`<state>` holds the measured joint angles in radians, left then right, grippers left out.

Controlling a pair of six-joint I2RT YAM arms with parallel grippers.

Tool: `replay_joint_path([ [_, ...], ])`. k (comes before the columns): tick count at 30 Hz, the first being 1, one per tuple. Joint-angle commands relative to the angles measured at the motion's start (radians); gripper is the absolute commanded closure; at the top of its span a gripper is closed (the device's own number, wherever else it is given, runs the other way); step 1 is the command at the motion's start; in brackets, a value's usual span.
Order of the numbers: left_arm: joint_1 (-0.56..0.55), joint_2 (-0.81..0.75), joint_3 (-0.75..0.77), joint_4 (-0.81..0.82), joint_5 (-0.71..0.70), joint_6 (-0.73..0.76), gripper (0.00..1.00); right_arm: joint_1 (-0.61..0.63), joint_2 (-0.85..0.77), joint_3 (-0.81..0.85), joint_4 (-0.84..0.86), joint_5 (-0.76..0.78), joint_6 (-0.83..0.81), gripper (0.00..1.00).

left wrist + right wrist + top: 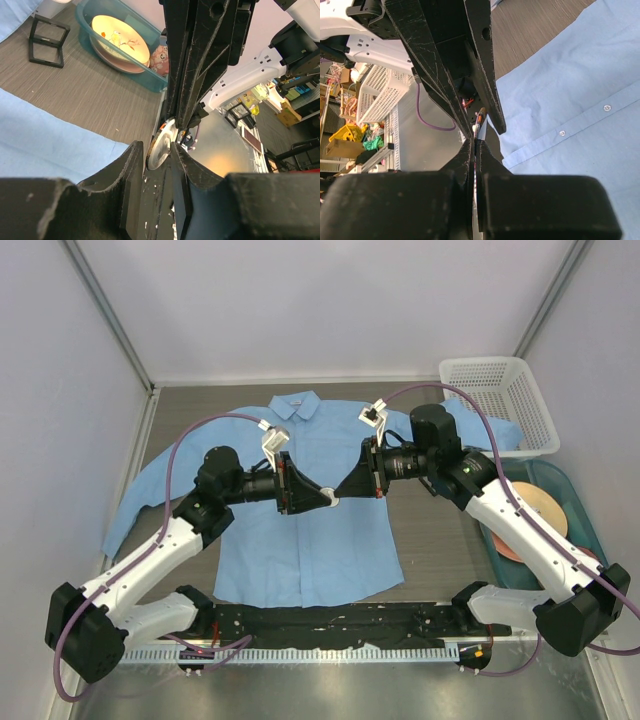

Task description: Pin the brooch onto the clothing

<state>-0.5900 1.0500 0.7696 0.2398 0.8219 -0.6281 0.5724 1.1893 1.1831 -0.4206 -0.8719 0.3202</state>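
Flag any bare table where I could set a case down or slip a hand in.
Free: table strip between shirt collar and back wall; patch between shirt hem and teal bin. Crowded: shirt centre, where left gripper and right gripper meet at the brooch; right edge, basket and bin.

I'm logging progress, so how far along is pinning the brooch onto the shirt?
Done: the shirt lies spread flat. In hand: the right gripper is shut on the brooch above it, with the left gripper flanking the brooch. Left: pinning it to the shirt.

light blue shirt (300,540); white mesh basket (500,390); grey table (440,560)
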Motion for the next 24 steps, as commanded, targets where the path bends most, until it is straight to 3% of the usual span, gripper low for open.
replay_joint_path([
  [1, -0.004, -0.005, 0.004, 0.041, 0.005, -0.013, 0.68, 0.004, -0.031, 0.006, 0.006, 0.001, -0.02, 0.99],
  [7, -0.002, -0.008, -0.004, 0.044, 0.008, -0.022, 0.69, 0.004, -0.04, 0.007, -0.004, 0.02, -0.033, 0.99],
  [24, -0.004, -0.001, 0.019, 0.072, -0.004, -0.053, 0.58, 0.009, -0.043, 0.004, 0.006, 0.042, -0.038, 0.99],
])
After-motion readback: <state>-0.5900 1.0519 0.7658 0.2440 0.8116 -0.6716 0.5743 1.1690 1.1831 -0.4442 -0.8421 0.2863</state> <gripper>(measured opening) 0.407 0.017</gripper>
